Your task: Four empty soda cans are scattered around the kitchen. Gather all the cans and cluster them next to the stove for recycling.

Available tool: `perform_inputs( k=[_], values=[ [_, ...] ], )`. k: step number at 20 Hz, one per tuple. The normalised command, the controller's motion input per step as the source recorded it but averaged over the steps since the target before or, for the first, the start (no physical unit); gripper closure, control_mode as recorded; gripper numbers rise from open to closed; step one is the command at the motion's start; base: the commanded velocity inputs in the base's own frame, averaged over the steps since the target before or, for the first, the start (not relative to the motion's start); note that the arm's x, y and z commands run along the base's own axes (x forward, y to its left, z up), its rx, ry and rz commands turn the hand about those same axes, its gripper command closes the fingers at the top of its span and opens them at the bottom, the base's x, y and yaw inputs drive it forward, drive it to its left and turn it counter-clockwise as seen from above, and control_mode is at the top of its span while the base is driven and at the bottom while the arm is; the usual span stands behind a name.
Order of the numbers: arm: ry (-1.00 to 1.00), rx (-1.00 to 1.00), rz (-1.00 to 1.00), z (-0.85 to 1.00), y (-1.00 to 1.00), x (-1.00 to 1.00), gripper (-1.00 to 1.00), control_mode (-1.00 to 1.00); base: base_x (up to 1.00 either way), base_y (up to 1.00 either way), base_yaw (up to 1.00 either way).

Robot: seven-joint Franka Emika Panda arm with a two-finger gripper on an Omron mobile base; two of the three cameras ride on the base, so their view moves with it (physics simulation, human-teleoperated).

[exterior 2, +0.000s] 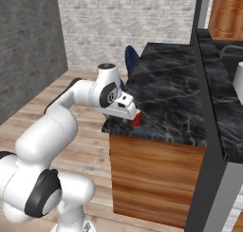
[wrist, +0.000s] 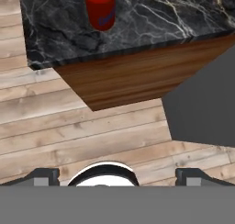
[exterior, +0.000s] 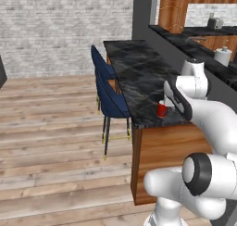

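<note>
Standing upright near the front corner of the black marbled bench, a red can with a silver top is the one task item here; it sits close to the bench's near edge, above the brown wood side panel. The tool hangs just beside and above the can on the robot's side, its two dark tips spread as wide as they go and holding nothing (in the hand view the tips sit at the far left and right of the bottom edge, with the floor between them). In that same view the can lies at the top, well apart from the tips, and a faint blue mark shows on its red wall. In the right base view the can peeks out from under the hand, only its upper left part hidden by it. Two blue chairs with thin yellow-tipped legs stand along the bench's left side on the plank floor. Beyond, a white brick wall closes the room.
</note>
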Motion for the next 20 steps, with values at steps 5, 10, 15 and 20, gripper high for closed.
perform_inputs(
  k=[5, 10, 15, 20],
  values=[
    [-0.05, 0.0, 0.09, -0.01, -0.02, 0.26, -1.0, -1.0, 0.0, 0.0, 0.0],
    [-0.05, 0.0, 0.11, -0.06, 0.0, 0.23, -1.0, -1.0, 0.0, 0.0, 0.0],
    [-0.03, 0.0, 0.11, -0.09, 0.0, 0.25, -1.0, -1.0, 0.0, 0.0, 0.0],
    [-0.02, 0.0, 0.1, -0.12, 0.0, 0.31, -1.0, -1.0, 0.0, 0.0, 0.0]
  ],
)
